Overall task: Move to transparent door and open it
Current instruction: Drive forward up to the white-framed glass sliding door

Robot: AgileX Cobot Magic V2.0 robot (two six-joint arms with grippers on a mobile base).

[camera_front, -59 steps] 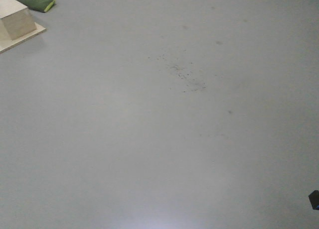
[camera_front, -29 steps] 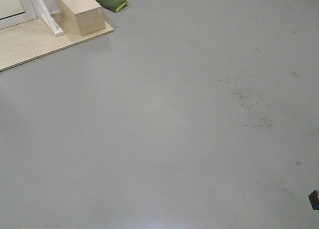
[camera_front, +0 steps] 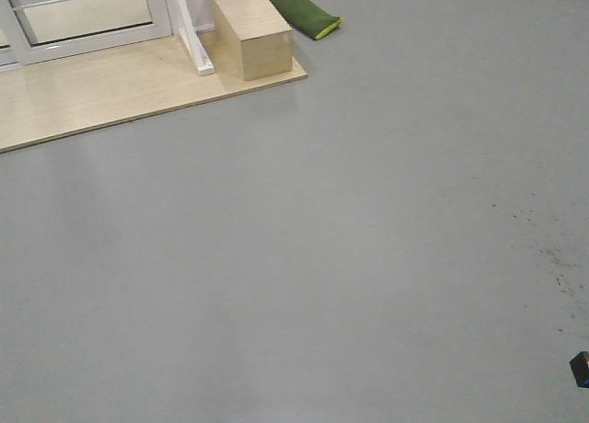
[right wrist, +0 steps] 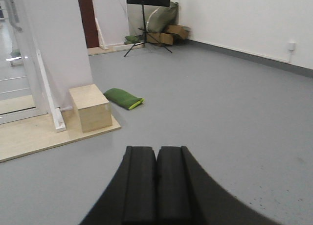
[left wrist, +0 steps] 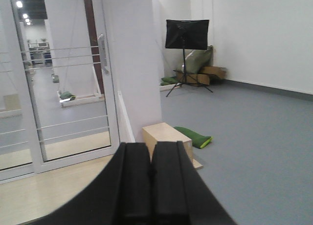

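Note:
The transparent door is a white-framed glass panel with thin horizontal bars and a grey handle on its right stile. It stands shut at the left of the left wrist view, on a pale wooden platform. Its bottom rail shows at the top left of the front view, the door still some way off across grey floor. The right wrist view catches the door at its left edge. My left gripper and right gripper are both shut on nothing, held in the air far from the door.
A light wooden box sits on the platform's right corner beside a white pillar. A green cushion lies on the floor behind it. A black panel on a tripod and piled boxes stand by the far wall.
The front view has swung left: the box and green cushion slid rightward in the frame, and the platform and the door's bottom rail came into view.

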